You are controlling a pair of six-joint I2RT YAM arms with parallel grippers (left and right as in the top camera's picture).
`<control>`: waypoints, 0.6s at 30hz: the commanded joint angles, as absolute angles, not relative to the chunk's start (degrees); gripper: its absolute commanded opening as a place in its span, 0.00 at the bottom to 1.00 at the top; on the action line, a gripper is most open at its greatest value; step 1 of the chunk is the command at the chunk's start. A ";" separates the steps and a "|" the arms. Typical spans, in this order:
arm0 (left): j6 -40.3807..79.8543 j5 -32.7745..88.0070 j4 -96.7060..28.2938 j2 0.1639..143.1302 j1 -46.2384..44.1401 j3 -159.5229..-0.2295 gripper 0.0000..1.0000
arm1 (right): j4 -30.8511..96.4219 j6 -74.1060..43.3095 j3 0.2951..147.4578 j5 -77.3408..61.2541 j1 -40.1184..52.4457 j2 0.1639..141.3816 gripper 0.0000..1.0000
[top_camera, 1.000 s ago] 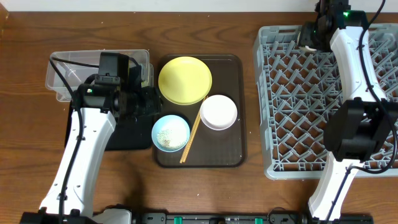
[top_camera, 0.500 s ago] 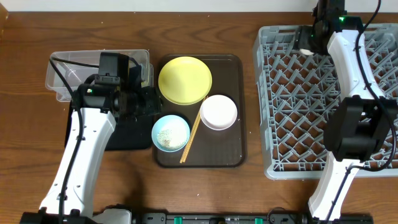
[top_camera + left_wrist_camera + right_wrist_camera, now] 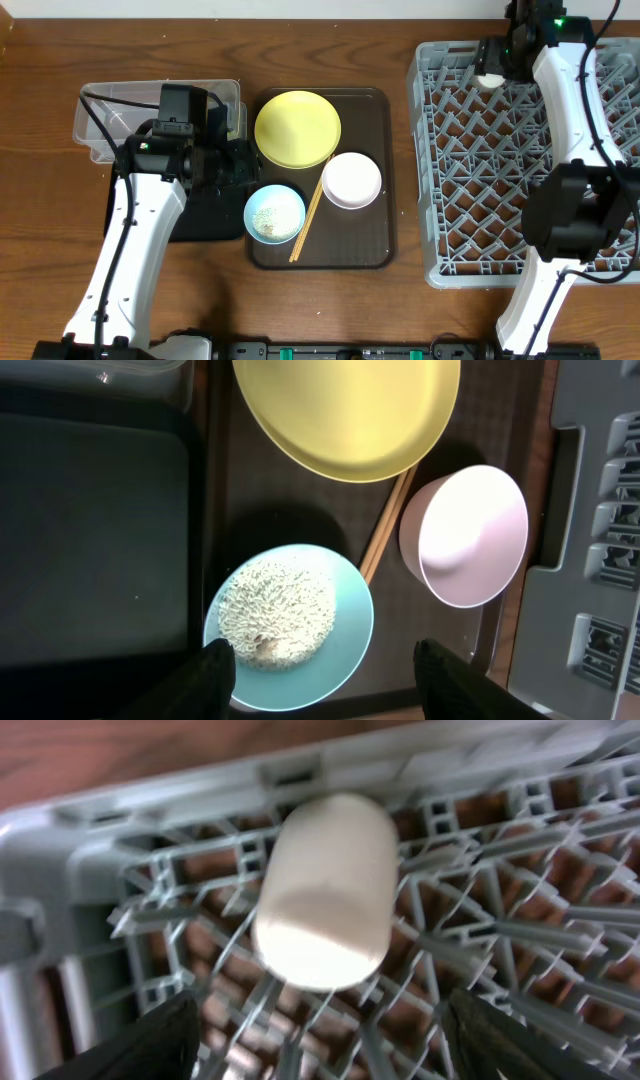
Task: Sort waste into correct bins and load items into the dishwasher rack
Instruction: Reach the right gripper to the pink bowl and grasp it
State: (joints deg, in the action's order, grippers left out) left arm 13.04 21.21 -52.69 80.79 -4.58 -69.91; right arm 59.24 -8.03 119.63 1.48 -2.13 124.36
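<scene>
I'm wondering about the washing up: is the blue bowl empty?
Not empty. The pale blue bowl holds a heap of white rice covering much of its inside.

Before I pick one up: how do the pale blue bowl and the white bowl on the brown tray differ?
The pale blue bowl holds a heap of rice; the white bowl is empty. The pale blue bowl sits on the left arm's side of the chopsticks, the white bowl on the right arm's side. Both stand upright on the brown tray, round and similar in width.

black tray (image 3: 213,218) largely hidden, white cup (image 3: 325,890) blurred, perhaps tipped
</scene>
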 commanded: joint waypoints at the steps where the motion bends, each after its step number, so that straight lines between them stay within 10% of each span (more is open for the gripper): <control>1: 12.08 18.76 -53.80 80.49 -4.29 -70.61 0.61 | 61.73 -6.50 121.16 -7.64 -2.00 119.44 0.74; 18: 15.57 5.50 -60.18 80.47 -4.29 -70.46 0.61 | 76.62 3.88 116.75 -14.98 17.41 118.65 0.78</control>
